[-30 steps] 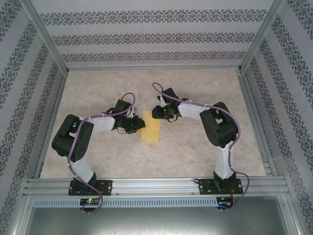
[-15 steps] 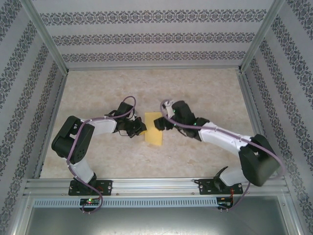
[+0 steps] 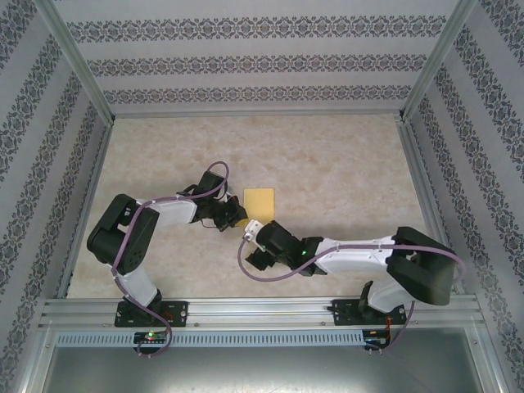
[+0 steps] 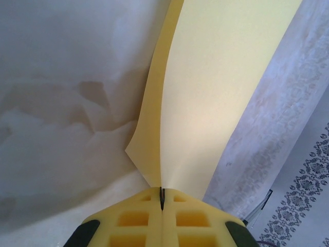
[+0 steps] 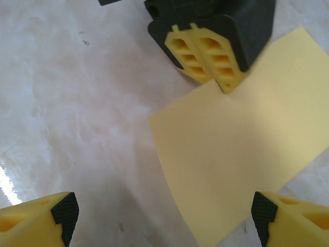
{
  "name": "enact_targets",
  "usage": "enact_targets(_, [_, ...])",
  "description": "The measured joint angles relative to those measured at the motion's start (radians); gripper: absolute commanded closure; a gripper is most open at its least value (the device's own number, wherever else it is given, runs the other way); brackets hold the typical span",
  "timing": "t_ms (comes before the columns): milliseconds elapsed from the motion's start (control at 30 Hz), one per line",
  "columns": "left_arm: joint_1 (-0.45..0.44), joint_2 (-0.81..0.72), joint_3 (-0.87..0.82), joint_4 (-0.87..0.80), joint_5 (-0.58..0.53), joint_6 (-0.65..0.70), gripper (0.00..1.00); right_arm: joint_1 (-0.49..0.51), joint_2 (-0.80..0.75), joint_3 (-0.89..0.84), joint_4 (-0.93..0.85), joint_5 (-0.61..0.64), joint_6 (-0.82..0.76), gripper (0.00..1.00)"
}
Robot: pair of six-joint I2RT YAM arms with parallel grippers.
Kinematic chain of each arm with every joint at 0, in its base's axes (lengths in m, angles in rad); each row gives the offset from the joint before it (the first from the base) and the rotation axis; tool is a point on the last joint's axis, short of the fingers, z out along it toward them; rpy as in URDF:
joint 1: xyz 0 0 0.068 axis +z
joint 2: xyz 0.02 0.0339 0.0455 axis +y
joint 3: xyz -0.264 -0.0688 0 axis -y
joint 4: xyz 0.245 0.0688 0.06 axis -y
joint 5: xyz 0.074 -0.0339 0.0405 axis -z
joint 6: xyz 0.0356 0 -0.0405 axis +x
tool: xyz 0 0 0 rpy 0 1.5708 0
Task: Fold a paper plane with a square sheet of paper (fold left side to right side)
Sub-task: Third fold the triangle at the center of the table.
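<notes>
The yellow-orange sheet of paper (image 3: pixel 259 199) lies on the marbled floor in the middle of the top view, a narrow rectangle with its near end hidden under my right arm. My left gripper (image 3: pixel 235 214) is shut on the paper's left edge. In the left wrist view its fingertips (image 4: pixel 154 203) press together on the paper (image 4: pixel 216 92), which rises and bends away from them. My right gripper (image 3: pixel 256 243) hovers low at the sheet's near end. It is open wide in the right wrist view (image 5: pixel 164 221), facing the paper (image 5: pixel 241 149) and the left gripper's fingers (image 5: pixel 205 54), with nothing between its pads.
The floor (image 3: pixel 344 164) is bare beige marble. Patterned walls and aluminium rails (image 3: pixel 254 110) close it in at the back and both sides. The right arm's elbow (image 3: pixel 422 274) lies low at the near right.
My right arm has swung from the paper's far right side down to its near end and stretched out low, its jaws opening wide. My left gripper stays pinched on the left edge.
</notes>
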Motion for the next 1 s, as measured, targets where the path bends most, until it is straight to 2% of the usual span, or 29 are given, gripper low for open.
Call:
enact_targets(100, [-0.002,0.0,0.0,0.0,0.0,0.0,1.0,0.006,0.056,0.049,0.002,0.03,-0.036,0.22])
enact_targets(367, [-0.002,0.0,0.0,0.0,0.0,0.0,1.0,0.006,0.111,0.11,0.016,0.077,-0.084,0.51])
enact_targets(633, [-0.002,0.0,0.001,0.0,0.0,0.0,1.0,0.005,0.111,0.109,0.022,0.086,-0.087,1.0])
enact_targets(767, [-0.002,0.0,0.001,-0.001,-0.002,0.0,0.99,-0.002,0.111,0.109,0.021,0.074,-0.084,1.0])
enact_targets(867, [-0.002,0.0,0.003,-0.01,-0.008,0.004,0.84,-0.018,0.107,0.107,0.022,0.046,-0.083,1.0])
enact_targets(1000, [-0.002,-0.005,0.031,-0.079,-0.035,0.045,0.54,-0.037,0.093,0.092,0.021,0.003,-0.078,1.0])
